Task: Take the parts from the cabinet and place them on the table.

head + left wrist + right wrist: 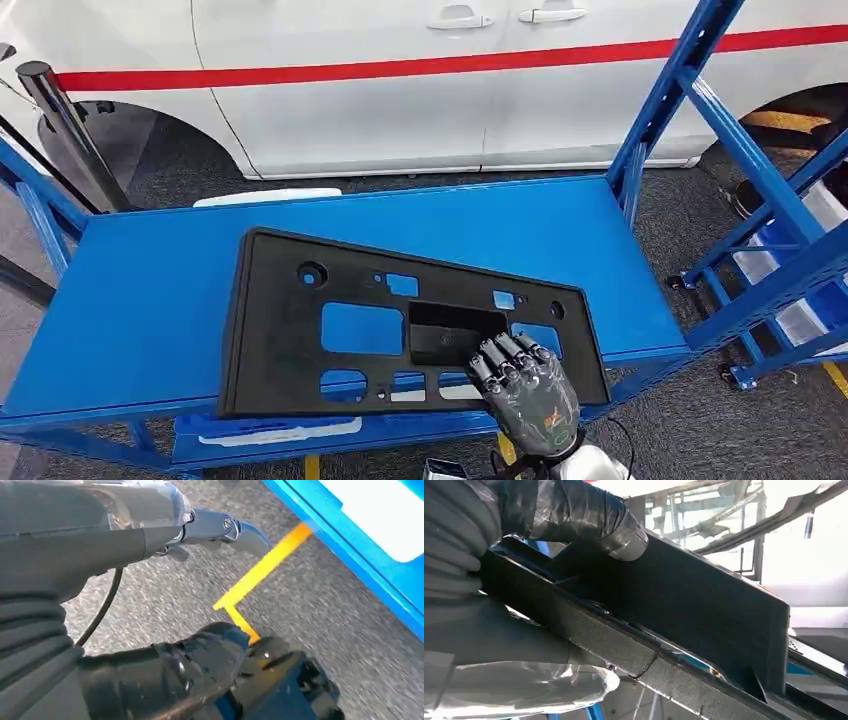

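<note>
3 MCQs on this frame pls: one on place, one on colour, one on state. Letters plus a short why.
1. Where is the black panel?
A. above the blue table
B. on the floor
C. on the car's roof

2. What colour is the stripe on the white car?
A. green
B. red
C. yellow

3. What is the right hand doing?
A. hanging free
B. gripping the panel's near edge
C. touching the car

Answers:
1 A, the panel is held above the tabletop.
2 B, a red band crosses the doors.
3 B, fingers over the edge, and the right wrist view shows the thumb pressed to the panel.
</note>
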